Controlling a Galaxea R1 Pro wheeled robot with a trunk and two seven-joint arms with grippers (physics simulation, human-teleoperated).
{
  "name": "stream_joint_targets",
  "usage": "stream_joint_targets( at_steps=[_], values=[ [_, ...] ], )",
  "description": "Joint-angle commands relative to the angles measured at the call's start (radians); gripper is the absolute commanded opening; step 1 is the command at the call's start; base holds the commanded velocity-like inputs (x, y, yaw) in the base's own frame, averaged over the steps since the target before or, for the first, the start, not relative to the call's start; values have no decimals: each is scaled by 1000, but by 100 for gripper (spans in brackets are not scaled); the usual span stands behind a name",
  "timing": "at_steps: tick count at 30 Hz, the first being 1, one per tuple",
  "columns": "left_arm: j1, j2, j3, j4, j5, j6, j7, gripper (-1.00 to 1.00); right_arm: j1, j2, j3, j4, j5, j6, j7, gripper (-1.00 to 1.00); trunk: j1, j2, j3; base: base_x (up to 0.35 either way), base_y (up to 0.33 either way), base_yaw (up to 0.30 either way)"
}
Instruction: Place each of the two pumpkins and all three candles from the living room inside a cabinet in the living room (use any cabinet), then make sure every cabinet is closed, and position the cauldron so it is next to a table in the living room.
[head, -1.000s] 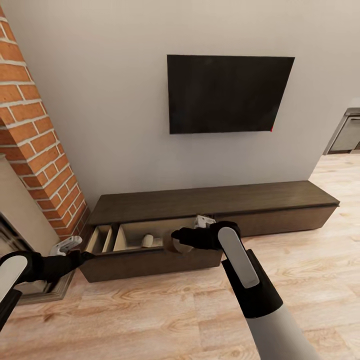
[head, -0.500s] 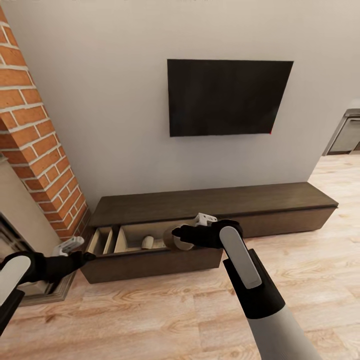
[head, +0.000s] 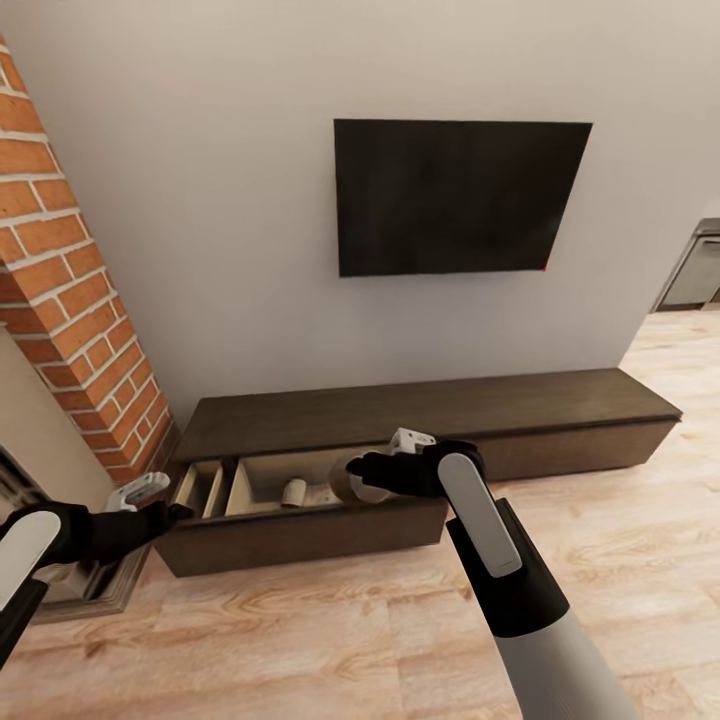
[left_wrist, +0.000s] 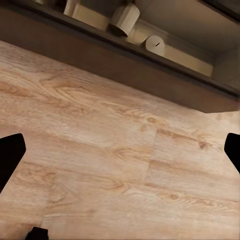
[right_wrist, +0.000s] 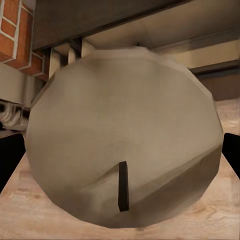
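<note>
One long dark cabinet (head: 430, 420) runs along the wall under a black TV (head: 455, 195), brick fireplace (head: 70, 330) at its left end, plank floor (head: 330, 640) in front. Its drawer (head: 290, 510) stands pulled out, light-lined and split into compartments. The right tool (head: 352, 472) reaches over the drawer's right part, closed around a beige candle (right_wrist: 125, 160) whose wick end faces the wrist camera, with the open compartment just behind it. A second candle (head: 294, 491) lies on its side in the main compartment, and the left wrist view shows two candles there, close together (left_wrist: 125, 17) (left_wrist: 155, 45). The left tool (head: 140, 492) hangs near the drawer's left corner above the floor, fingers spread, holding nothing. The step in hand looks like stowing this third candle; next the right tool needs to lower it into the compartment clear of the other two and let go, before the drawer gets pushed shut.
</note>
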Motion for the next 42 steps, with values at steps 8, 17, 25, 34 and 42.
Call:
stream_joint_targets(
  at_steps=[8, 17, 25, 34, 42],
  values=[
    [-1, -1, -1, -1, 10, 2, 10, 100, -1, 0, 0, 0, -10, 2, -10, -100, 0, -1, -1, 265, -4, 0],
    [-1, -1, -1, -2, 10, 2, 10, 100, -1, 0, 3, 16, -7, -39, -36, -100, 0, -1, -1, 266, -104, 0],
    [-1, -1, 0, -2, 10, 2, 10, 100, -1, 1, 26, 94, -7, -98, -165, -100, 0, -1, -1, 265, -133, 0],
    [-1, 0, 6, -2, 10, 2, 10, 100, -1, 2, 43, 131, -9, -111, -171, -100, 0, -1, -1, 258, 18, 0],
    [-1, 1, 7, -2, 10, 2, 11, 100, -1, 7, 46, 176, -11, -112, -174, -100, 0, -1, -1, 194, 119, 0]
  ],
)
